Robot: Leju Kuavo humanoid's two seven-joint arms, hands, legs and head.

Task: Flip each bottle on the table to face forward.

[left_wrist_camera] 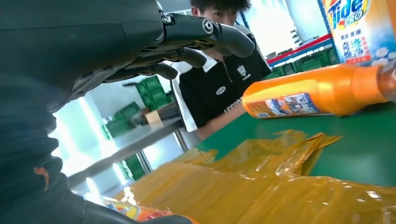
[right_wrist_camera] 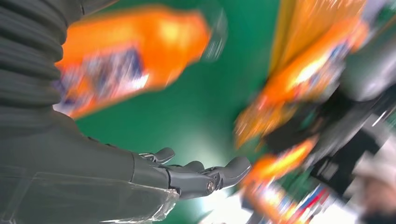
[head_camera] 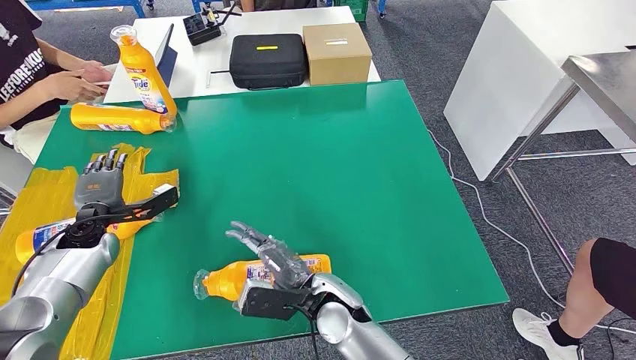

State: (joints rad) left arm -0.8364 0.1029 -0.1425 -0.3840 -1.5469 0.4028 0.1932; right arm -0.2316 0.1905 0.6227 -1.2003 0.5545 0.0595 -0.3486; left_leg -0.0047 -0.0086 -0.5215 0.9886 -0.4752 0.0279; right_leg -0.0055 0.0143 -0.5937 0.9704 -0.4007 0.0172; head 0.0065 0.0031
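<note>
Several orange detergent bottles are on the green table (head_camera: 360, 172). One bottle stands upright (head_camera: 142, 71) (left_wrist_camera: 355, 23) at the far left, and a second bottle (head_camera: 120, 118) (left_wrist_camera: 317, 91) lies just in front of it. A third bottle (head_camera: 41, 236) lies on the yellow plastic sheet (head_camera: 142, 187) (left_wrist_camera: 261, 186), partly under my left arm. My left hand (head_camera: 101, 180) (left_wrist_camera: 205, 37) hovers over the sheet, fingers apart, holding nothing. A fourth bottle (head_camera: 232, 279) (right_wrist_camera: 135, 56) lies near the front edge with its cap to the left. My right hand (head_camera: 266, 251) (right_wrist_camera: 201, 175) is spread just over its label end, gripping nothing.
A person (head_camera: 37, 67) (left_wrist_camera: 219, 84) sits at the far left corner, hands close to the upright bottle. Behind the green table a white table holds a black case (head_camera: 268, 60), a cardboard box (head_camera: 337, 52) and a tablet (head_camera: 166, 49). Another person's leg (head_camera: 600, 285) is at the right.
</note>
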